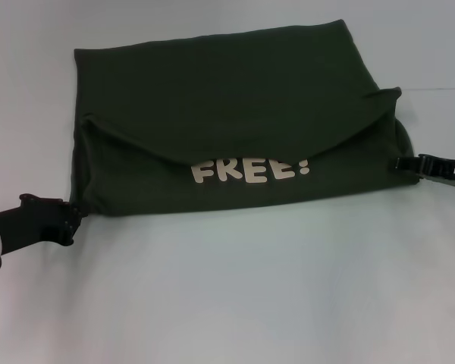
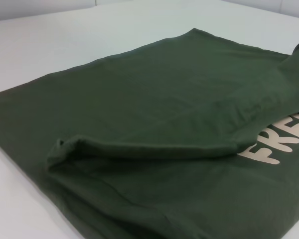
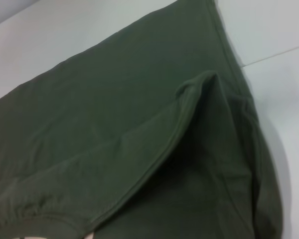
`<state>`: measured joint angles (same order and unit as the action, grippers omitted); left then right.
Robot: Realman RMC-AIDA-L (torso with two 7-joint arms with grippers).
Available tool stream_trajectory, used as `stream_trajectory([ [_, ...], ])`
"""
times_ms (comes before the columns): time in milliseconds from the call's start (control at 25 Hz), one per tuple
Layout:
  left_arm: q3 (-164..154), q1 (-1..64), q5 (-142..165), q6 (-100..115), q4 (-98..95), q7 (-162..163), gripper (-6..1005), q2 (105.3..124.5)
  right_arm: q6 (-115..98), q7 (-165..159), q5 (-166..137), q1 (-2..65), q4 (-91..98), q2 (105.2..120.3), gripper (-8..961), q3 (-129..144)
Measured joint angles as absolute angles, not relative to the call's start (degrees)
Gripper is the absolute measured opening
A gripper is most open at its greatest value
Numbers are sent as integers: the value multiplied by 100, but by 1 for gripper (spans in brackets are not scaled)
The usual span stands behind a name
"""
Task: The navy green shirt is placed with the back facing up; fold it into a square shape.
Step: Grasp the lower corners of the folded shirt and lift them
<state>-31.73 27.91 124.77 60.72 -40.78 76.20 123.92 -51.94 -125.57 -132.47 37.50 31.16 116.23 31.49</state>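
Note:
The navy green shirt [image 1: 227,98] lies spread across the white table, far wider than either gripper. A plain flap with a curved hem is folded toward me and covers the top of the cream letters "FREE!" [image 1: 250,171]. My left gripper [image 1: 72,216] sits at the shirt's near left corner, where the cloth draws to a point between its dark fingers. At the near right edge, my right gripper [image 1: 402,162] is still part open. The left wrist view shows the flap's hem [image 2: 139,149], and the right wrist view shows its bunched corner [image 3: 199,82]. No fingers show in either wrist view.
The white table [image 1: 235,296] stretches bare toward me below the shirt. A thin seam line runs along the table at the far right [image 1: 440,88]. Both black arms reach in low from the two sides.

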Motion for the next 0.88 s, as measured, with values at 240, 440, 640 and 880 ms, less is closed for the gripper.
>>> stream_trajectory([
  [240,-3173,2819,12479,6073,-4077,7620,-1,12380,-5133,-12492,-13170,3828,2982,11640,611,3170],
  [440,-3173,2821,12481,6073,-4077,7620,-2,12374,-5204,-12325,-12976,3760,2987,11654,436,3170],
  [640,-3165,2815,12480,6076,-4078,7653,-1,12375,-5254,-12284,-12953,3651,3012,11653,175,3159],
  [880,-3113,2775,12471,6270,-4118,7772,-1,12381,-5552,-11913,-12530,3423,3032,11612,23,3119],
])
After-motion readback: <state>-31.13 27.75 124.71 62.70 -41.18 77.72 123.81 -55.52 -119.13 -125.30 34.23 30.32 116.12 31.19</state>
